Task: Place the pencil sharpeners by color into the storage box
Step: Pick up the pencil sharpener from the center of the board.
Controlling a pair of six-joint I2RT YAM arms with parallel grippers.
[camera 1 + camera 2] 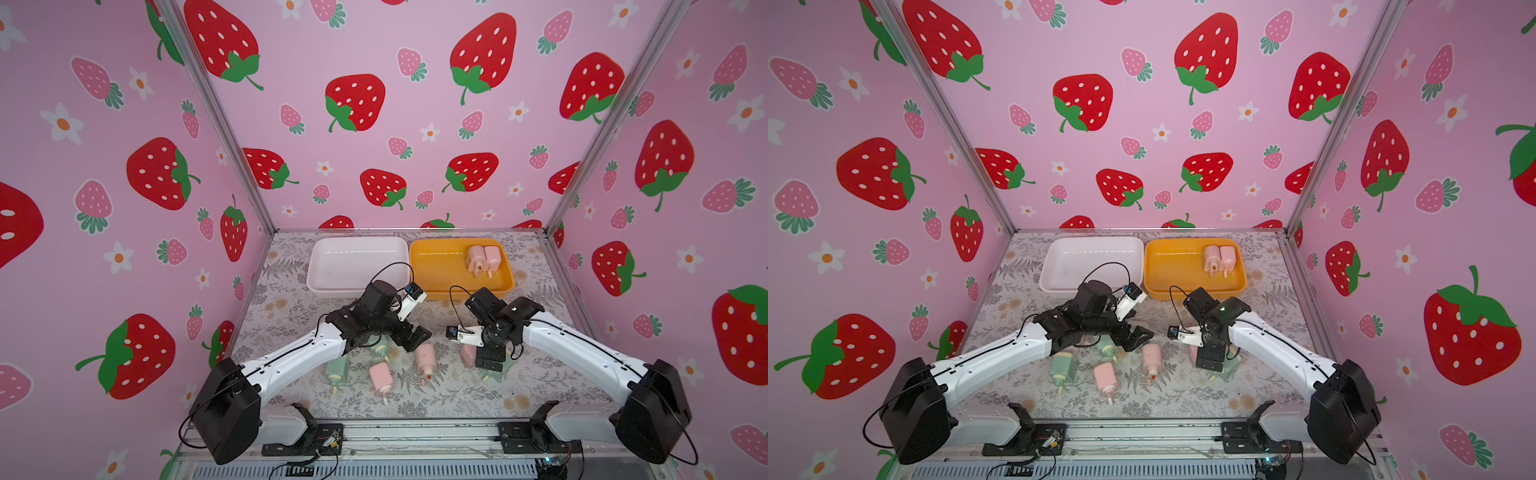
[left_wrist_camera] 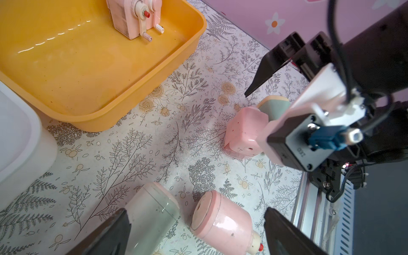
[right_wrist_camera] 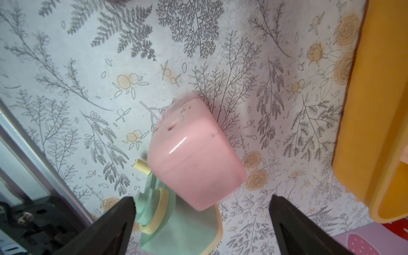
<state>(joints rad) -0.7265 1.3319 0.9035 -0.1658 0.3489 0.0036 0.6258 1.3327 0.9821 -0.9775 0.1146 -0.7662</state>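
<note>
Eight small plastic pencil sharpeners show on my feeds: six loose on the floral-print table mat (image 1: 291,299) and two boxed. Farthest left, a mint green sharpener with a cream end (image 1: 336,369) lies on its side just beside the left arm's white forearm. Behind it, at the back of the mat, sits the shallow white plastic storage box (image 1: 328,291). A second mint green sharpener (image 1: 380,350) lies partly under the left gripper (image 1: 411,337), whose jaws are released and spread wide. On its wrist feed I see that green body just beside one finger (image 2: 106,238), and a pale pink sharpener with a red-tipped crank (image 2: 220,220) lies in the gap, not clamped. Toward the front rail lies another pale pink sharpener (image 1: 381,380), crank end frontward. At the back, the orange-yellow plastic storage box (image 1: 432,294) holds two pale pink sharpeners in its right half, side by side and touching: the left one (image 1: 475,257) and the right one (image 1: 493,255). Farthest right, the right gripper (image 1: 490,363) hangs low over the mat, jaws equally wide and released. On its wrist feed, a pale pink boxy sharpener (image 3: 194,154) lies ahead of the fingers, resting against a third mint green sharpener (image 3: 176,229).
</note>
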